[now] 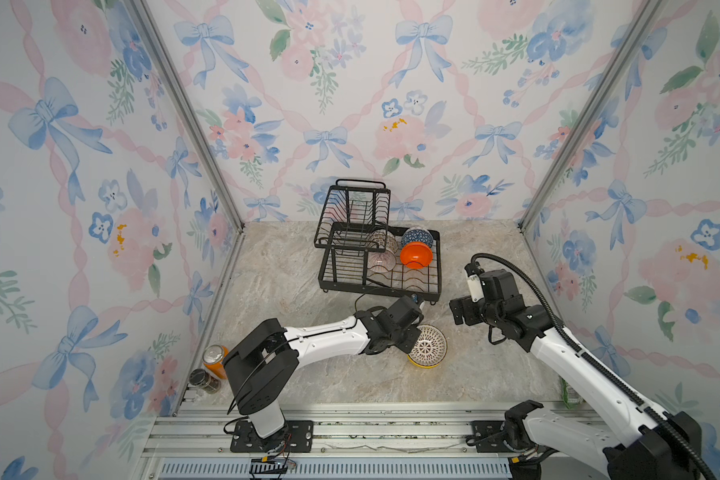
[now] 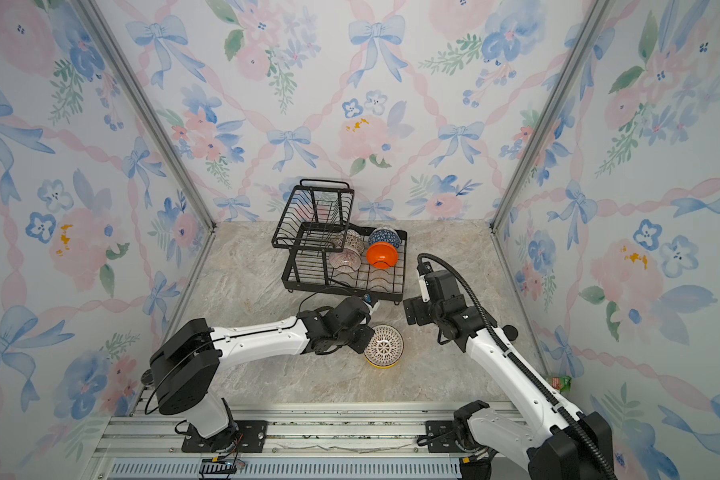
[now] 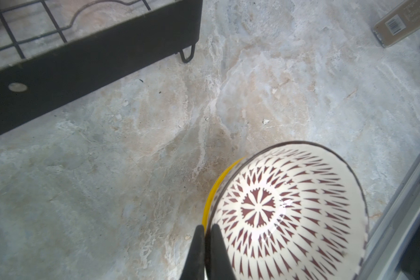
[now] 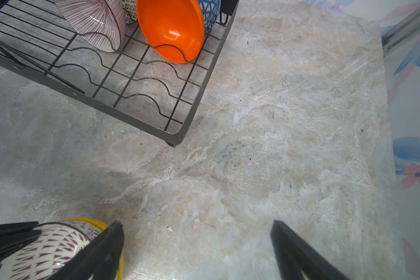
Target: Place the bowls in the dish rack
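pinching the white dark-latticed round bowl (image 3: 289, 211), the left end effector (image 3: 207, 228) should lift straight up off the plain yellow bowl (image 3: 212, 191)

Front of the dish rack (image 4: 121, 114) lies open; pink-striped bowl (image 4: 95, 21) and orange bowl (image 4: 170, 26) crowd its back; tabletop (image 4: 264, 145) alongside clear.

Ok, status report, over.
Left gripper shut on rim of white lattice bowl, nested in yellow bowl. Right gripper open, empty. Orange bowl and three more in dish rack. Nothing in the way.
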Motion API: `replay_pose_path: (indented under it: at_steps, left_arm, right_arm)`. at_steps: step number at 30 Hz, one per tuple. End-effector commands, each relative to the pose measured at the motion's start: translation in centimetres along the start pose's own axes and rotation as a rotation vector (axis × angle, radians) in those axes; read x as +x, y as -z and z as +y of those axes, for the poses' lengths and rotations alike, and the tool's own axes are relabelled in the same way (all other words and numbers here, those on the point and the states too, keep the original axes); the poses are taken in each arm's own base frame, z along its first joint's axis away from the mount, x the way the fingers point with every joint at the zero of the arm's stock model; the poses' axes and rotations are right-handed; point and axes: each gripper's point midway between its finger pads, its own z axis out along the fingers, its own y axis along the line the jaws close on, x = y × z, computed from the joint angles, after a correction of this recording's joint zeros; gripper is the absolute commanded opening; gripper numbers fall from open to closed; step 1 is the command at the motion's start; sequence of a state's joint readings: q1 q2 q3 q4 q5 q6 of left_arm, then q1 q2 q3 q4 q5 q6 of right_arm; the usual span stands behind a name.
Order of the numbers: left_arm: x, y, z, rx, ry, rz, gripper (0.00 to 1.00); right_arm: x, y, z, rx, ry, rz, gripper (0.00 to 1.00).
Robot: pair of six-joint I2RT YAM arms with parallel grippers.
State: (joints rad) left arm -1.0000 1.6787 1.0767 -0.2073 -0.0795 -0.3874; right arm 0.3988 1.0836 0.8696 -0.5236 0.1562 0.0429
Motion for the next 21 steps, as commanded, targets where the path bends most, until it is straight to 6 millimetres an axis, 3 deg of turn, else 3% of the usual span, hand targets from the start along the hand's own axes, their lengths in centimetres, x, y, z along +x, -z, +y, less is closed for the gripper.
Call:
replay_pose_path:
  at_steps: [1, 9, 21]
  left_arm:
    - [0.1, 0.7, 1.0, -0.034, 0.007, -0.007, 0.00]
    - [-0.6, 1.7, 1.6, -0.109, -0.024, -0.020, 0.00]
    - [-1.4, 2.0, 0.8, -0.189, -0.110, -0.002, 0.00]
  right_arm:
    - [-0.3, 0.2, -0.2, 0.002, -0.017, 0.006, 0.97]
    - [-0.4, 0.2, -0.1, 0.000, -0.018, 0.006, 0.97]
    - [-0.3, 0.1, -0.1, 0.000, -0.015, 0.010, 0.97]
